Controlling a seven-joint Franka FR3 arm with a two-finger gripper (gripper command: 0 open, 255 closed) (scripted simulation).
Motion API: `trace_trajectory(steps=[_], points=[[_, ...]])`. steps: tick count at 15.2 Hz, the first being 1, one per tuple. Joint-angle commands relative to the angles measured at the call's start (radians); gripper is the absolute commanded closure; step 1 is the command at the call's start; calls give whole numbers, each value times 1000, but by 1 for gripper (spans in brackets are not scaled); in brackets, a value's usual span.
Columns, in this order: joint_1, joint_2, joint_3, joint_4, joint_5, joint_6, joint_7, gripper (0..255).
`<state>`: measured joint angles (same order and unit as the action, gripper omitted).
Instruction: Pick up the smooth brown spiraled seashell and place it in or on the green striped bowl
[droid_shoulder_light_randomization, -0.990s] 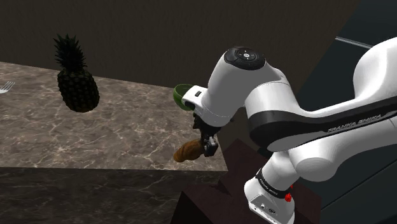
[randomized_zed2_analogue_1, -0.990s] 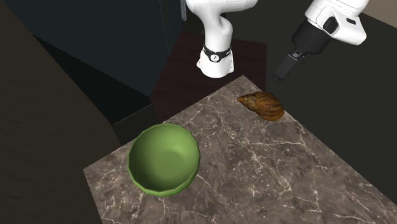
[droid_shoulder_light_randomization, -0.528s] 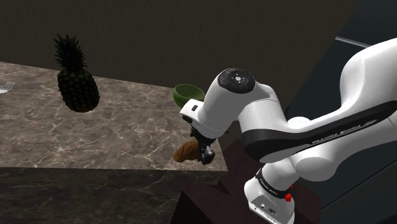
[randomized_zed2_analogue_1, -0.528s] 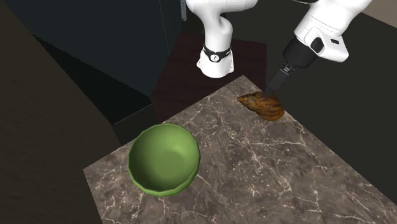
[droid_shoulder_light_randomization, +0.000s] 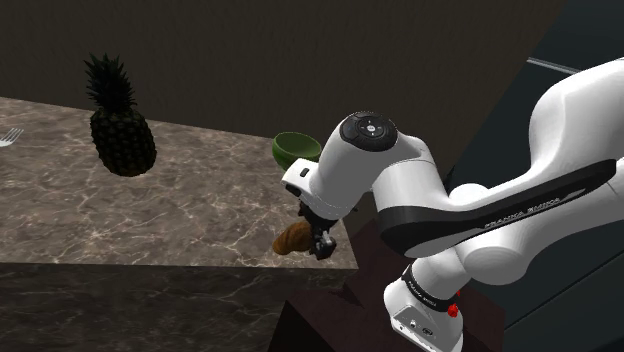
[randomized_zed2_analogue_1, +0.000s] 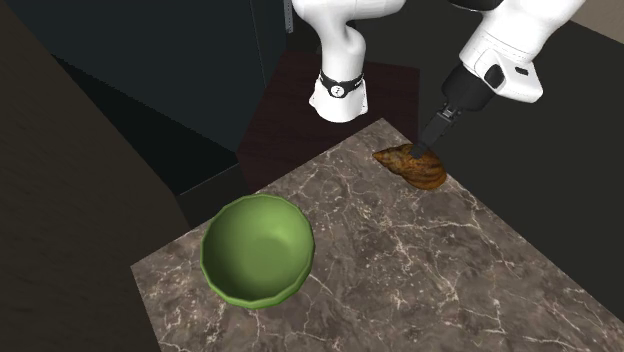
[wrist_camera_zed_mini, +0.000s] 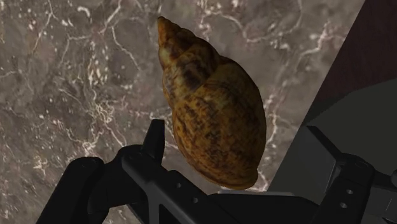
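The brown spiraled seashell (wrist_camera_zed_mini: 213, 108) lies on the dark marble counter (randomized_zed2_analogue_1: 420, 270), close to the corner nearest the stand. In the second exterior view the seashell (randomized_zed2_analogue_1: 415, 167) sits just under my black gripper (randomized_zed2_analogue_1: 432, 142), which has come down onto its end. My gripper (wrist_camera_zed_mini: 238, 143) is open, and the shell's broad end lies between the fingers; one fingertip (wrist_camera_zed_mini: 154, 135) stands right beside it. In the shoulder view the gripper (droid_shoulder_light_randomization: 318, 241) is next to the seashell (droid_shoulder_light_randomization: 289, 240). The green bowl (randomized_zed2_analogue_1: 257, 250) stands empty at the counter's other near corner; its rim (droid_shoulder_light_randomization: 296, 148) shows behind the arm.
A pineapple (droid_shoulder_light_randomization: 121, 127) stands upright farther along the counter, and a fork (droid_shoulder_light_randomization: 10, 137) lies at the shoulder view's left edge. The counter's edge runs close beside the shell, with the dark red stand (randomized_zed2_analogue_1: 300, 100) and the arm's base (randomized_zed2_analogue_1: 340, 95) beyond it.
The arm has swung down and brought the gripper from above the counter's edge onto the shell. In the last half second it only settled slightly; the shell has not moved.
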<state>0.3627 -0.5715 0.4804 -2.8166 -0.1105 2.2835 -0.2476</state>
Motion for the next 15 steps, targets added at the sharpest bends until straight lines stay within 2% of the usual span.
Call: trace_trajectory(steps=[1, 10, 15], points=[[0, 0, 0, 0, 0, 0, 0, 255], [0, 0, 0, 0, 0, 0, 0, 255], [16, -50, -25, 36, 15, -83, -34, 255]])
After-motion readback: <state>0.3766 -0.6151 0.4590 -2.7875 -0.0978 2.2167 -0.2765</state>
